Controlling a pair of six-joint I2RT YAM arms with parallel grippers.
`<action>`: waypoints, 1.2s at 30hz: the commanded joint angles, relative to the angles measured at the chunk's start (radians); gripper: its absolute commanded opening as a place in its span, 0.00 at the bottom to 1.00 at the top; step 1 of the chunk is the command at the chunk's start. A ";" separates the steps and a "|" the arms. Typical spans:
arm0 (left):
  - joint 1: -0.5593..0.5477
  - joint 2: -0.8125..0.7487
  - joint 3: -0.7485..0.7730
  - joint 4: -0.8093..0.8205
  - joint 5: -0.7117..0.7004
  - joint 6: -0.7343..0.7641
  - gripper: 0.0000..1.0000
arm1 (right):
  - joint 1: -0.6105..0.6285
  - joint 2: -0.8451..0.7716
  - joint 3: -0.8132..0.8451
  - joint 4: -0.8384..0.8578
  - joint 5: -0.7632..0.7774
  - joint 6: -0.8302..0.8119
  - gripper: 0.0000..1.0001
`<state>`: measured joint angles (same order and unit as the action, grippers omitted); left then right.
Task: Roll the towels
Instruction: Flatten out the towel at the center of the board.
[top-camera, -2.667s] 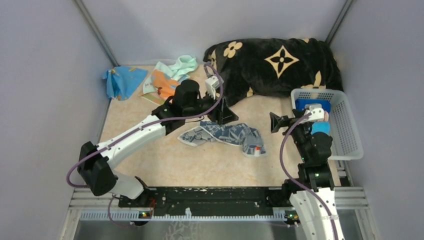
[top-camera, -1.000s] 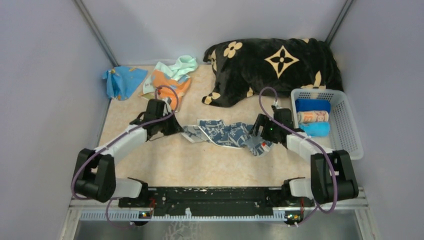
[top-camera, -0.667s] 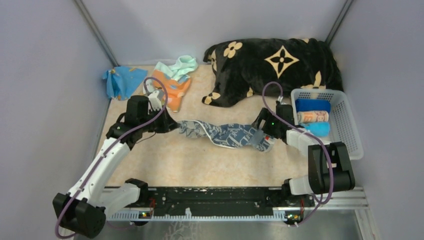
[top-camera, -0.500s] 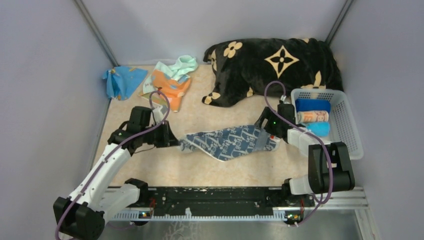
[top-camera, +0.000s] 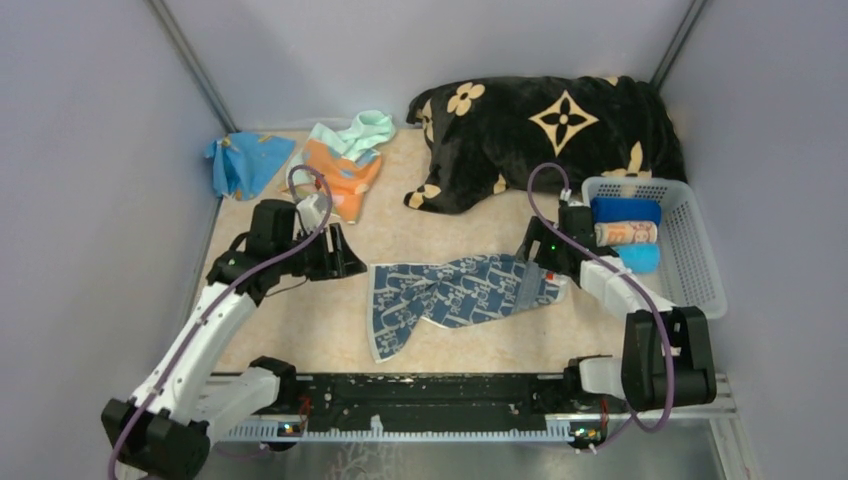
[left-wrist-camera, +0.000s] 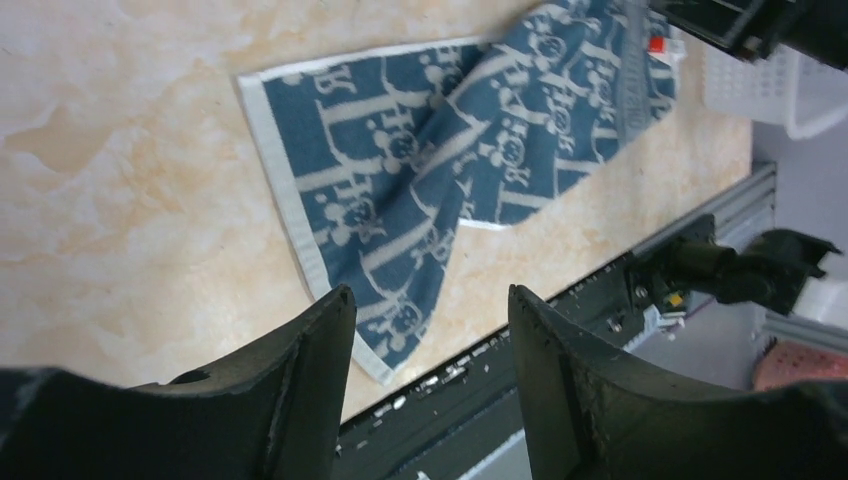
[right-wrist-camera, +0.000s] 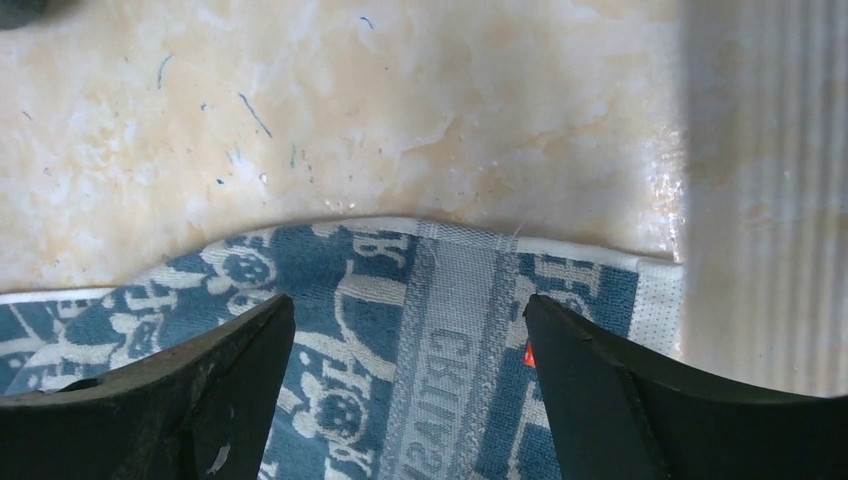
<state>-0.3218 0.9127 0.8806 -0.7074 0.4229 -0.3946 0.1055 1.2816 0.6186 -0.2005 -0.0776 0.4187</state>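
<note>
Flatness is what the layout appears to serve: the grey-blue patterned towel (top-camera: 455, 295) is laid open on the table (top-camera: 320, 330) in the middle of the top view, between the two claws, so that a roll can be started from one end. The left gripper (top-camera: 350, 262) is held just off the towel's left edge, its fingers spread with nothing between them. In its wrist view the cloth is seen lying beyond the fingertips, untouched. The right gripper (top-camera: 536, 268) is placed over the towel's right end, fingers likewise spread wide. The woven end band is seen lying flat between them and is not pinched. That stance is judged to suit catching the end.

The towel is not fully squared. Its left part is spread as a broad panel with a pale border, the middle is gathered into a diagonal fold, and the right end is narrower. A small red tag (left-wrist-camera: 655, 44) is seen near that end. Three rolled towels (top-camera: 625, 233) are held in the basket (top-camera: 700, 300) at the right of the frame. The orange towel (top-camera: 340, 175) and the mint green towel (top-camera: 365, 128) are heaped at the upper left, beside the black blanket (top-camera: 560, 125).
</note>
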 joint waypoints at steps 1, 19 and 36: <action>0.003 0.152 0.009 0.100 -0.101 0.029 0.63 | 0.022 -0.039 0.068 -0.022 0.024 -0.047 0.86; -0.097 0.731 0.135 0.226 -0.355 0.079 0.49 | 0.052 -0.137 0.044 -0.048 0.021 -0.064 0.85; -0.162 0.827 0.212 0.199 -0.471 0.087 0.42 | 0.052 -0.176 0.043 -0.077 0.021 -0.083 0.85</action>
<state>-0.4866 1.7462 1.0706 -0.4988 -0.0074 -0.3164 0.1497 1.1435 0.6495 -0.2863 -0.0536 0.3500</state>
